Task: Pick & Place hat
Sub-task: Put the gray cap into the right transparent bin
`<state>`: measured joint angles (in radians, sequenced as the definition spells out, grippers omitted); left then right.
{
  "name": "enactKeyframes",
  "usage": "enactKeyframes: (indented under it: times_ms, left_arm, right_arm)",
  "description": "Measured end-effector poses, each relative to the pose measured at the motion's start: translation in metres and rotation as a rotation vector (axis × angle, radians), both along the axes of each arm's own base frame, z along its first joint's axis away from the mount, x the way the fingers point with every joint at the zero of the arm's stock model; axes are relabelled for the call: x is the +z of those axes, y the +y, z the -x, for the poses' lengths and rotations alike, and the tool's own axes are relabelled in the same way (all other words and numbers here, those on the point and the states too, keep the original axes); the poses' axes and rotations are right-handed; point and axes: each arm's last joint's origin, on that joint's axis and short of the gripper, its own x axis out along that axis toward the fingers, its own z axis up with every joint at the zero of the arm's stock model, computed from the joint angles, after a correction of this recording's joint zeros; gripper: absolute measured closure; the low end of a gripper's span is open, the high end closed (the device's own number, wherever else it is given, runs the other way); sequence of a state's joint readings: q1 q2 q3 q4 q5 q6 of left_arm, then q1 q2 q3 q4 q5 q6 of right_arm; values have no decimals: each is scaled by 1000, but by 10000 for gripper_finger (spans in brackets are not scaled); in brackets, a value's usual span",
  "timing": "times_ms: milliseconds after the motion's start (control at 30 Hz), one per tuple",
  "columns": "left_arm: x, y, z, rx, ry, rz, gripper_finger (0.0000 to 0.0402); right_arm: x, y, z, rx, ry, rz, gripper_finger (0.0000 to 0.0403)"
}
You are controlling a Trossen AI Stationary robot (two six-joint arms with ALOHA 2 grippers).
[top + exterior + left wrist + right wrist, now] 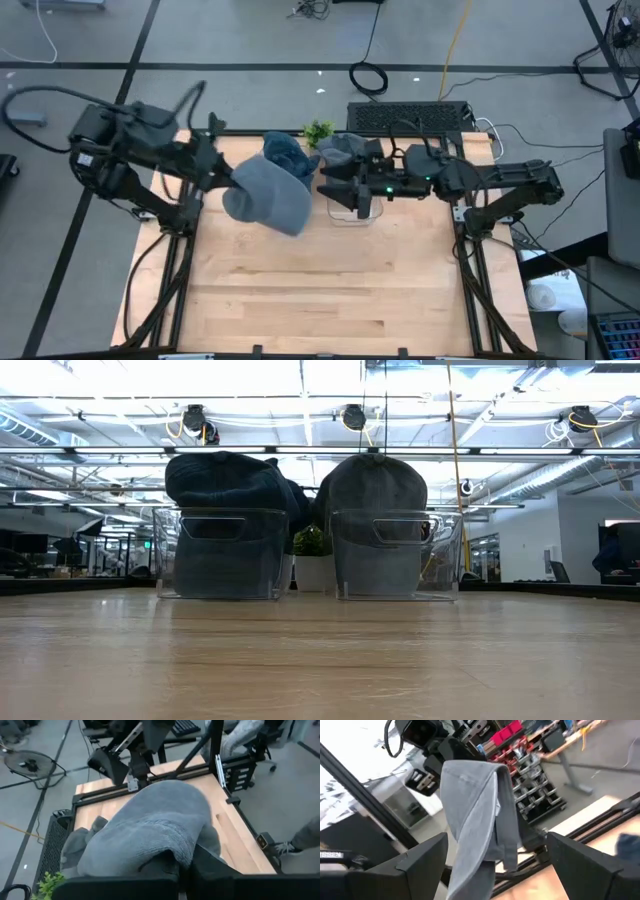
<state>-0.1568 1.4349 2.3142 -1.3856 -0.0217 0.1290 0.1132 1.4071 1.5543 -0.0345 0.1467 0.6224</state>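
I saw writing on an arm part as my left gripper [222, 172] clenched the grey hat [268, 195] above the wooden table [330, 290], my right gripper [328, 186] spread empty beside it.

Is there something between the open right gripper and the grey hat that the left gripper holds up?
Nothing visible stands between them. The left gripper is shut on the grey hat, which hangs above the table. The right gripper, open, faces the hat across a bare gap, above its clear bin.
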Motion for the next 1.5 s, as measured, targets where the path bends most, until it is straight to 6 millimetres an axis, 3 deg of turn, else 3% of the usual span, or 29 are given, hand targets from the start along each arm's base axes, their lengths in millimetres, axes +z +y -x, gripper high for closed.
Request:
enactKeyframes:
  times_ms: [400,567,700,900,1233,1500]
  left_arm:
    - [-14,-12,-45,-53,45,-23,401]
    - [-15,-14,-53,-69,35,-35,401]
    - [-15,-14,-53,-65,35,-37,401]
    - [-14,-14,-54,-37,15,-42,401]
    - [-12,-14,-55,-38,-3,-42,401]
    - [-12,-13,-55,11,10,38,379]
  right_arm:
    - [-19,-2,-5,108,44,-120,78]
    - [-29,7,-6,137,70,-106,79]
    - [-30,17,-7,193,-16,-90,94]
    - [-36,22,-7,210,-72,-99,175]
    - [-53,20,-10,199,-20,-148,376]
    - [-48,20,-8,202,-59,-92,399]
